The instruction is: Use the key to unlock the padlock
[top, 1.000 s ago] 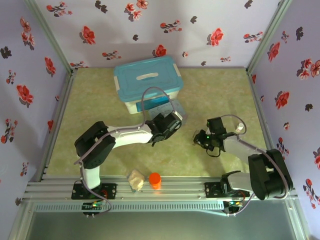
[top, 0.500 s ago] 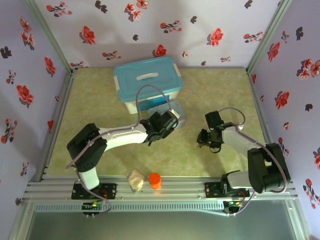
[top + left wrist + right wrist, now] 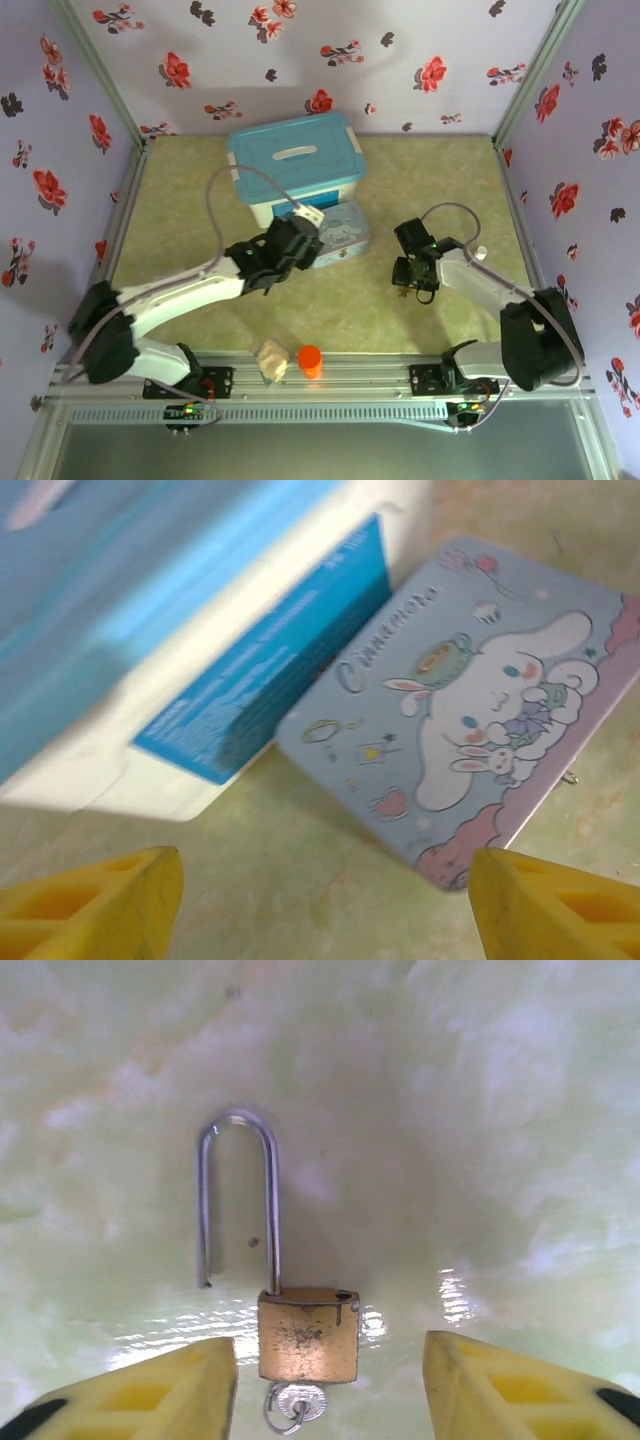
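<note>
The padlock (image 3: 308,1335), a small brass block, lies flat on the pale green floor. Its silvery shackle (image 3: 238,1200) is swung out: one leg sits in the body, and the free end rests on the floor beside it, clear of its hole. The key (image 3: 300,1402) sticks in the bottom of the body, with a thin wire ring on its head. My right gripper (image 3: 328,1365) is open, one yellow finger on each side of the body without touching it. My left gripper (image 3: 320,880) is open and holds nothing, hanging over the floor by the tin's corner.
The pale-blue cartoon tin (image 3: 480,700) lies against a white box with a blue lid (image 3: 295,165) at the back. An orange cylinder (image 3: 310,360) and a beige lump (image 3: 270,360) sit by the front rail. A small white tube (image 3: 481,254) lies behind the right arm.
The left arm has pulled back to the left and uncovered the tin. The right gripper has risen slightly, staying over the padlock.
</note>
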Controlling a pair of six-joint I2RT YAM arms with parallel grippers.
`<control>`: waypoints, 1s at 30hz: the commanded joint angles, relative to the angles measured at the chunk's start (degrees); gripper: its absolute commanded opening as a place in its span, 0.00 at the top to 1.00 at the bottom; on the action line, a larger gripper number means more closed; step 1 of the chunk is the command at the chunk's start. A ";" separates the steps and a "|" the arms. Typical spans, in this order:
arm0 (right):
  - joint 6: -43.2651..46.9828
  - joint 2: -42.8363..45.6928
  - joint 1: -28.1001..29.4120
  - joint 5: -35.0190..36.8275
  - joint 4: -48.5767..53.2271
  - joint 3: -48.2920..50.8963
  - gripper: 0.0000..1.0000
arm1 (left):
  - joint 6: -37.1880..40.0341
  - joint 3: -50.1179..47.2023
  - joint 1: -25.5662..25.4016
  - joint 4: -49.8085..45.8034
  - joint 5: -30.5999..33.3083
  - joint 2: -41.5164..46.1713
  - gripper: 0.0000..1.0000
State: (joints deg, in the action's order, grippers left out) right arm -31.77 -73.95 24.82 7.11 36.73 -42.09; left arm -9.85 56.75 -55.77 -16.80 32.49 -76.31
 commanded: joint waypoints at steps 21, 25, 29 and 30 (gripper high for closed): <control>30.92 6.75 -9.93 25.09 -62.85 22.72 0.12 | 10.45 -39.29 41.90 49.99 0.84 13.70 0.00; 30.00 2.75 -13.33 21.92 -69.43 22.44 0.12 | 6.04 -43.58 48.74 63.85 -6.86 6.41 0.00; 26.96 0.94 -18.42 15.50 -80.40 25.57 0.11 | 5.25 -40.25 52.31 64.48 -13.07 1.41 0.00; 26.20 0.07 -19.57 14.45 -82.78 26.01 0.11 | 5.79 -39.97 52.60 64.87 -13.20 0.47 0.00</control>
State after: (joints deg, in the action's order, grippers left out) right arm -3.44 -72.23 7.77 25.78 -33.52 -17.78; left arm -3.07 14.57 -3.92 40.40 24.25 -74.24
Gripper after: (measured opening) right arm 0.888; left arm 0.996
